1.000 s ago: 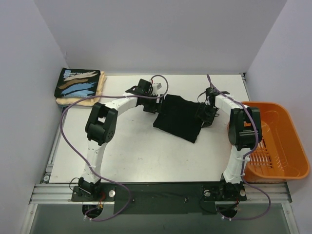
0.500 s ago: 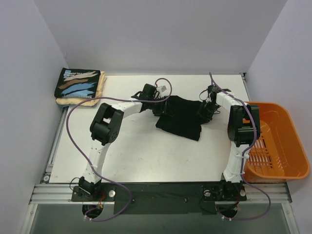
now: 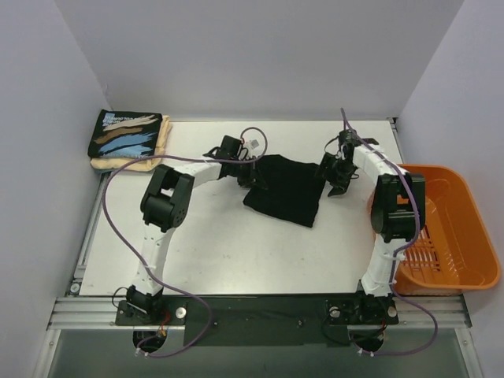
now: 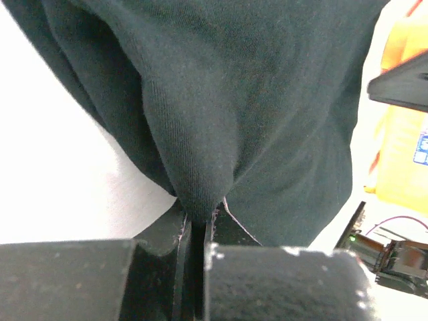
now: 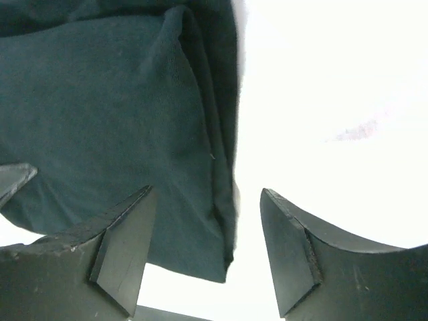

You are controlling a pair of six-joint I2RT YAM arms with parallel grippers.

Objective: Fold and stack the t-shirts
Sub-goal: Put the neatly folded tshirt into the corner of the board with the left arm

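A plain black t-shirt [image 3: 285, 189] lies folded in the middle of the table. My left gripper [image 3: 253, 173] is at its left edge, shut on a pinch of the black cloth [image 4: 200, 167]. My right gripper [image 3: 334, 186] stands open at the shirt's right edge; the shirt's corner [image 5: 200, 221] lies between its fingers, not gripped. A black t-shirt with blue, tan and white brush strokes [image 3: 126, 134] is folded on top of a cream one [image 3: 161, 142] at the table's far left corner.
An orange plastic basket [image 3: 449, 228] hangs off the table's right side, next to the right arm. Grey walls close in the back and both sides. Purple cables loop from both arms.
My left gripper has closed on the shirt's left edge. My right gripper has opened and risen a little. The shirt has shifted slightly.
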